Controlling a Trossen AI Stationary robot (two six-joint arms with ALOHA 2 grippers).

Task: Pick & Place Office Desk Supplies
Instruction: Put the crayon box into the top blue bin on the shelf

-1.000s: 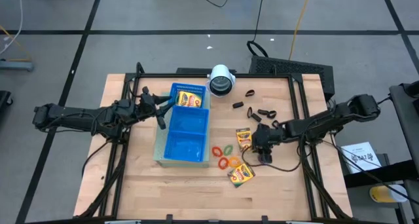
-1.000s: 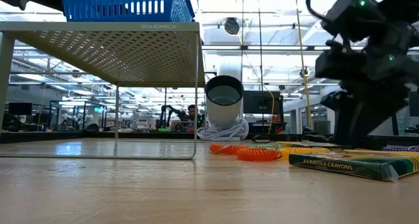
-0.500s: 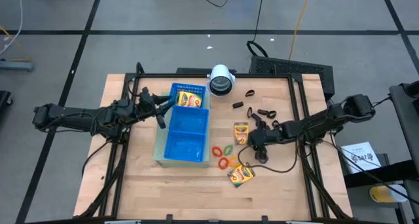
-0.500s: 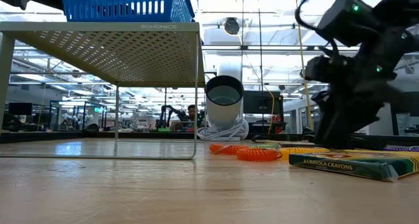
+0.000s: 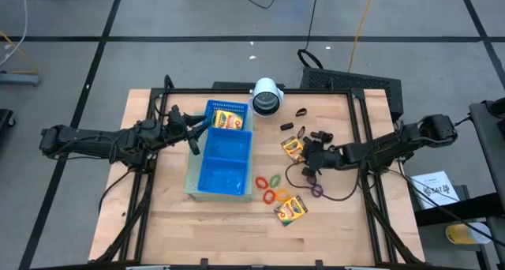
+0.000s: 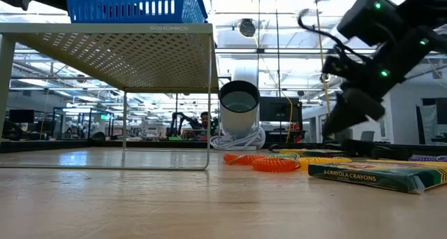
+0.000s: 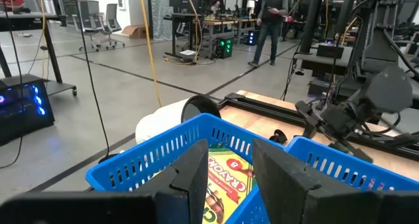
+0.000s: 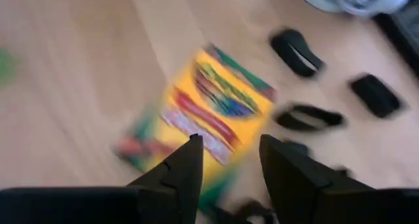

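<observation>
From above, your right gripper (image 5: 309, 153) hovers just beside a loose crayon box (image 5: 293, 148); rings (image 5: 272, 188) and clips (image 5: 301, 112) remain out; its wrist view shows fingers parted, empty; left gripper (image 7: 230, 160), parted, overlooks one binned box (image 7: 222, 175).

Three crayon boxes (image 5: 293, 148) show, one of them in the blue tray (image 5: 220, 175); several black clips (image 5: 301, 113); five coloured rings (image 5: 274, 180); one white cylinder (image 5: 267, 97).

Right claw (image 5: 309, 153) beside crayon box (image 5: 293, 148).
</observation>
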